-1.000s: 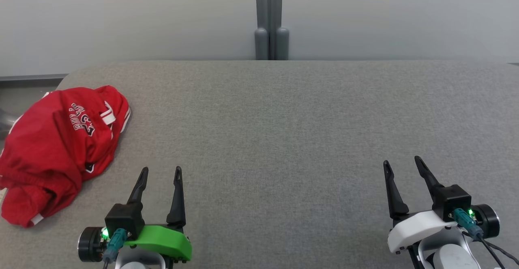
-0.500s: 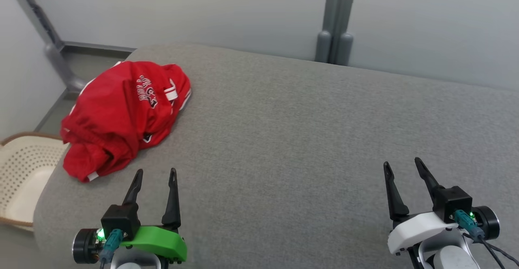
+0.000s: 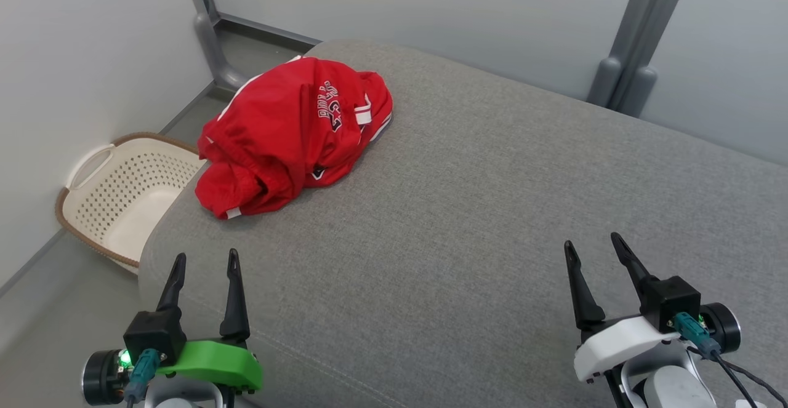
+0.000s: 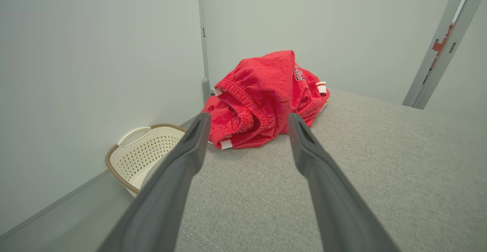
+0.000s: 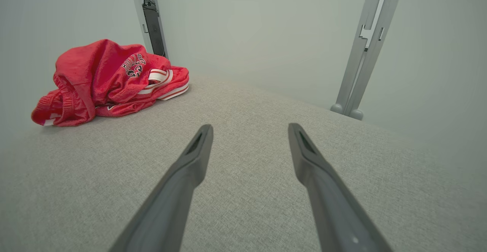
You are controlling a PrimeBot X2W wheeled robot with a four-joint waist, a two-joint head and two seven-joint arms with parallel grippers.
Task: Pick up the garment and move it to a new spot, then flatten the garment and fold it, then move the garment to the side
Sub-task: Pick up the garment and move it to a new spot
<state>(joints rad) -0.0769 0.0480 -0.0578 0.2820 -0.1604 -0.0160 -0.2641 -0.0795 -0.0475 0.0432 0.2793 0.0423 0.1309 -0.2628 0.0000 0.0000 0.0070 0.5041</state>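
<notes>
Nothing in the task is done yet, as far as I can judge. The red Bulls garment point(image 3: 289, 131) lies in a crumpled heap at the far left corner of the grey fabric-covered tabletop point(image 3: 462, 211), close to the edge, with white trim and a gathered elastic band showing among the folds. It has not been picked up, moved, flattened or folded, so the whole sequence is ahead of me: lift it, set it down on open surface, spread it, fold it, then shift it aside.

My left end effector point(image 3: 206, 254) sits at the near left edge of the tabletop with its fingers spread apart and nothing between them. The garment is ahead of it and a little to the right, with a band of bare fabric between the two; in the left wrist view the heap sits almost straight down the line of the fingers.

My right end effector point(image 3: 591, 240) is at the near right, also spread and empty, well apart from the garment, which lies far off to its left.

A perforated cream laundry basket point(image 3: 132, 177) stands on the floor just beside the tabletop's left edge, below the garment's corner.
</notes>
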